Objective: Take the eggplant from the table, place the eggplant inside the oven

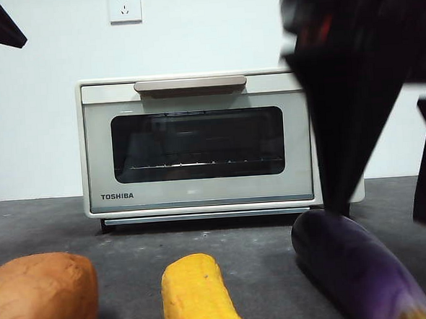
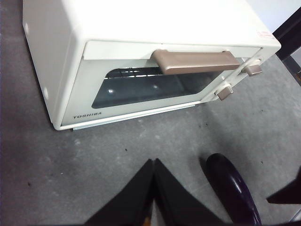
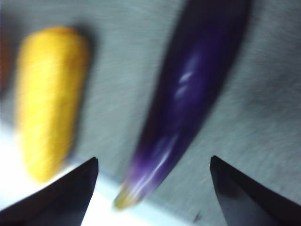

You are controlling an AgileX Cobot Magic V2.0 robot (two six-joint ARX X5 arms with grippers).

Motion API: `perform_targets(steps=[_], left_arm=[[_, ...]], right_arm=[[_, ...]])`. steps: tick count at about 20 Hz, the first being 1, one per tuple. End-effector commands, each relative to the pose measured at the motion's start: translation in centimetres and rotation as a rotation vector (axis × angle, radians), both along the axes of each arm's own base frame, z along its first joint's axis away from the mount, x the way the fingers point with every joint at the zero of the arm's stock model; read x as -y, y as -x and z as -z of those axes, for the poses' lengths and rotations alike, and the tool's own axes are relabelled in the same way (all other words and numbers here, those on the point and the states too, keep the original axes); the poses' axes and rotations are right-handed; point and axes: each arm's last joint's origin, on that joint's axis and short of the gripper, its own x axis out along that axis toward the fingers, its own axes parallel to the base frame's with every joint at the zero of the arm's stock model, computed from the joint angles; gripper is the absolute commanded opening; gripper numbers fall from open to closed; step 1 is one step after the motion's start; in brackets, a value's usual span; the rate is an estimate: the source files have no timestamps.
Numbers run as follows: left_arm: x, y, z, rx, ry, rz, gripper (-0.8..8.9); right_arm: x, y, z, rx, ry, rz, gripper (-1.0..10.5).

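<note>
Three vegetables lie at the near edge of the table (image 1: 262, 250): an orange-brown sweet potato (image 1: 42, 298) on one side, a yellow corn cob (image 1: 198, 296) in the middle, and the eggplant (image 1: 360, 266) on the other side, resting flat on the dark grey surface with its paler, yellowish stem tip toward the near edge. The right gripper (image 3: 153, 188) hangs above the eggplant, its two black jaws spread wide with the stem end showing in the gap between them, and neither jaw touches it; the wrist picture is blurred. From the front, that arm shows as a big dark shape coming down from the upper corner over the eggplant's far end. The left gripper (image 2: 154, 162) sits back over bare table, its jaws pressed together and holding nothing, the eggplant's dark rounded end well away from it. Beyond the vegetables stands the cream oven (image 1: 197, 142), its glass door closed, the beige handle (image 1: 190, 83) across the top and the wire rack visible inside. On the wall behind it is a white socket (image 1: 125, 6)
</note>
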Motion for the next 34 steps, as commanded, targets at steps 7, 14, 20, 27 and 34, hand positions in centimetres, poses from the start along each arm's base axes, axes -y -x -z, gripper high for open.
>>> perform_targets(steps=[7, 14, 20, 27, 34], left_arm=[[0.1, 0.0, -0.3, 0.0, -0.009, 0.012, 0.07], [0.1, 0.0, -0.4, 0.001, -0.009, 0.012, 0.07], [0.8, -0.3, -0.7, 0.036, 0.017, 0.038, 0.07], [4.5, -3.9, -2.0, 0.008, 0.048, 0.149, 0.07], [10.1, -10.2, -3.5, 0.022, -0.085, 0.207, 0.07]], right_arm=[[-3.0, -2.4, 3.8, 0.005, 0.049, 0.057, 3.8], [-3.0, -2.5, 4.3, 0.021, 0.092, 0.068, 1.7], [-1.7, -1.5, 1.0, 0.085, 0.014, 0.057, 1.4], [2.8, 1.9, -6.3, 0.381, -0.21, 0.01, 1.4], [6.6, 4.4, -9.2, 0.591, -0.274, 0.114, 1.4]])
